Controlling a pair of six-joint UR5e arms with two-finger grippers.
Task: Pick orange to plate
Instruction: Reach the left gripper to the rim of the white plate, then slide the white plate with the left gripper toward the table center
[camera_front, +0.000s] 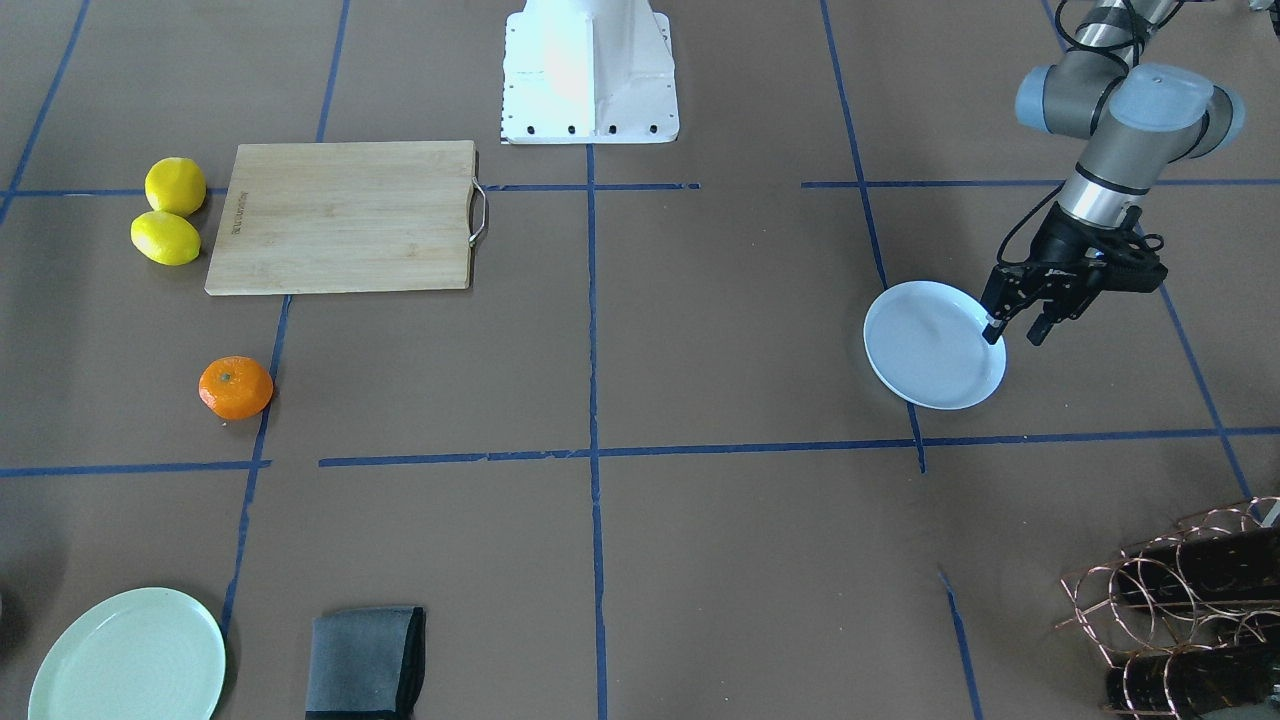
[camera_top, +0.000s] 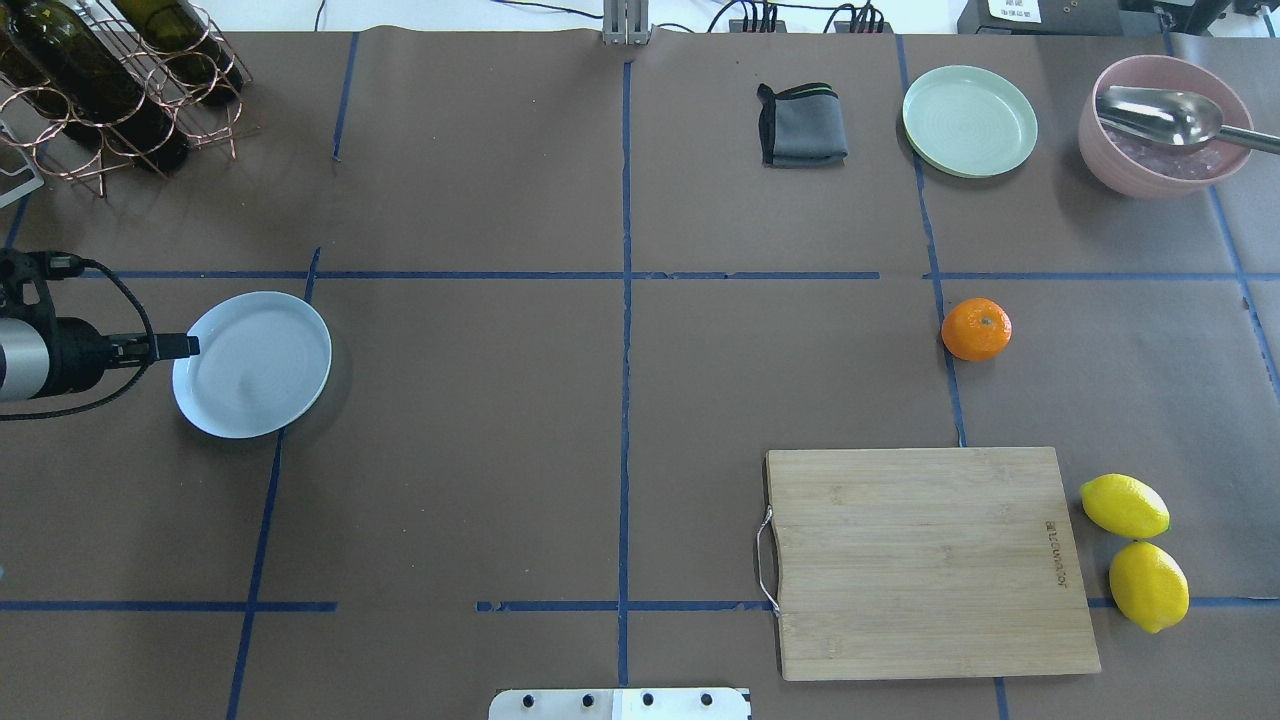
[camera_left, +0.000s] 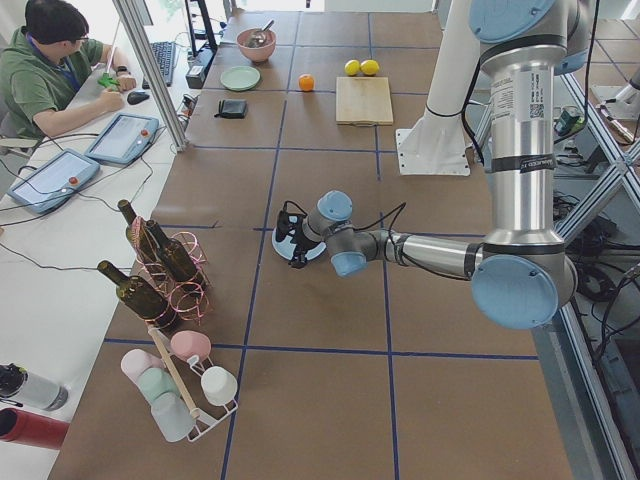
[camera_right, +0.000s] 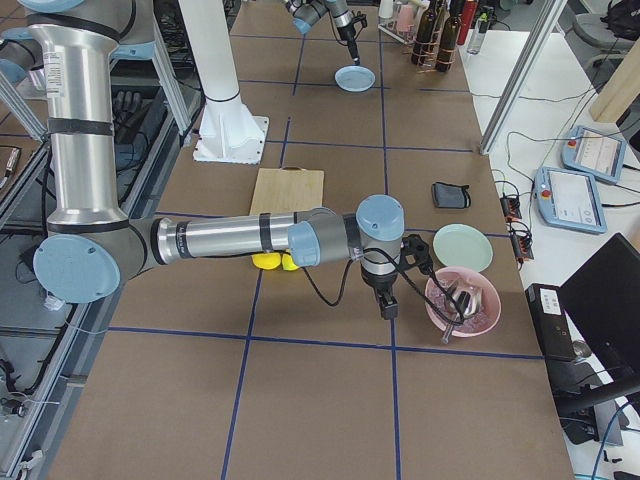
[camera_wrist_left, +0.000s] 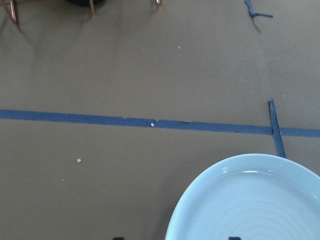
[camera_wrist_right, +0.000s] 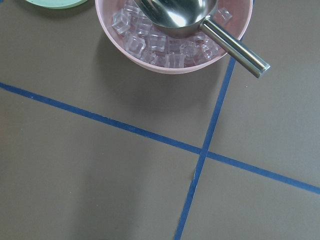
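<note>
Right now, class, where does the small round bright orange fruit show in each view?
Front-facing: small round orange fruit left of centre, below the rectangular wooden cutting board.
Overhead: right, above the board.
Exterior left: top, left of the board.
Exterior right: not visible.
Left wrist: absent.
Right wrist: absent.
Landmark: the board.

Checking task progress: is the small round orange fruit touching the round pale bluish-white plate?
Apart. In the overhead view the orange fruit sits at right, the pale bluish-white plate at far left, with brown table between.
</note>
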